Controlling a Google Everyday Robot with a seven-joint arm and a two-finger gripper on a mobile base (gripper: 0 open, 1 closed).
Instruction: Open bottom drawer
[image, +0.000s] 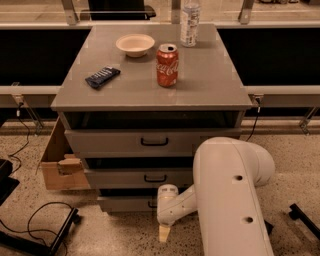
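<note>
The grey cabinet (150, 90) has three drawer fronts. The bottom drawer (125, 203) is the lowest and narrowest front, just above the floor. Its black handle (151, 204) is partly hidden behind my wrist. It looks closed or only barely out. My gripper (164, 233) hangs pointing down at the floor, just in front of and below the bottom drawer's handle. My bulky white arm (227, 200) fills the lower right and hides the right part of the lower drawers.
On the cabinet top stand a red cola can (167, 65), a white bowl (135, 44), a dark snack bar (102, 76) and a clear bottle (190, 17). A cardboard box (57, 165) sits left of the cabinet. Black cables and a stand (45, 230) lie on the floor.
</note>
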